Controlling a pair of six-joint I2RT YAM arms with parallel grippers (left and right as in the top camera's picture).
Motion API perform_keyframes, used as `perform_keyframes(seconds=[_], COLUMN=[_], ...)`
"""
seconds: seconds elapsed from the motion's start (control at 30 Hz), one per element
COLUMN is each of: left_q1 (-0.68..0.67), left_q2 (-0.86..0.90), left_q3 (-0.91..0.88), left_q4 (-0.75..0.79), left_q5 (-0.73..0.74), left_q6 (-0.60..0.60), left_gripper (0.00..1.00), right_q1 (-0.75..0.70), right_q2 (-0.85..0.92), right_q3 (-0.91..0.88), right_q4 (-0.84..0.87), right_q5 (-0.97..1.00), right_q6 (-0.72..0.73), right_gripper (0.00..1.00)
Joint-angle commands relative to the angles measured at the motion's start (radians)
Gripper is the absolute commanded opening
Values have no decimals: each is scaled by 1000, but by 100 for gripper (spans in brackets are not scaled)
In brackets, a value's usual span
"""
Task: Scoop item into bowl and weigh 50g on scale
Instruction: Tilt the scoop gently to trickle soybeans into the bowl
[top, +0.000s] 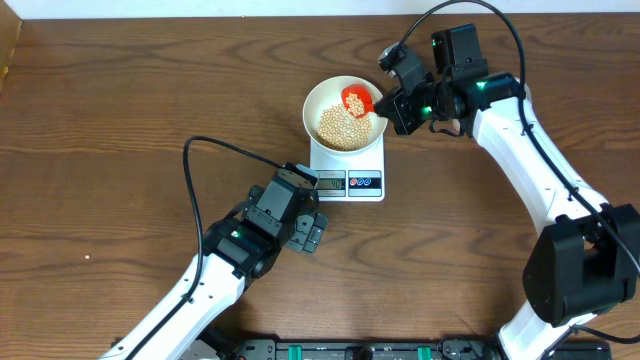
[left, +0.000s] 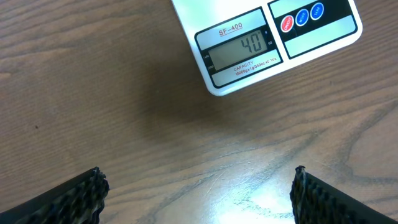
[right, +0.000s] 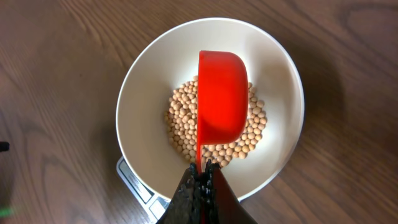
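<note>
Brown desk (top: 100, 100) bears the scale (top: 365, 183), bowl (top: 318, 95) atop, beans (top: 340, 128) inside. Our right end effector (right: 200, 174), just right of the bowl, clenches the scoop (right: 221, 93), pointing left over them; our left end effector (top: 310, 232) hangs released.

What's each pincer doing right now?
Left pincer: open, empty, beside the scale.
Right pincer: shut on the red scoop, over the bowl.

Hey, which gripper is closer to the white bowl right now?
Right. The right gripper holds a red scoop over the bowl; the left gripper is open past the scale's display end.
</note>
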Motion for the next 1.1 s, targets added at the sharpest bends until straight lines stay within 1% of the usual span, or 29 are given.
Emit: perform_keyframes(seconds=[0.0,0.2,0.6,1.07], left_q1=[-3,-3,-3,-3], left_q2=[6,6,6,6], left_q3=[-5,-5,-5,-5], left_q4=[1,1,1,1], left_q5=[-3,-3,-3,-3], left_q6=[14,14,13,13], left_gripper=[96,96,96,96], right_q1=[3,3,4,4], right_q2=[-16,-16,-16,-16], right_q3=[4,4,4,4], right_q4=[4,3,1,1], right_q5=[-16,-12,-6,-6], right_q6=[-70,-120,-166,-190], right_gripper=[1,1,1,1])
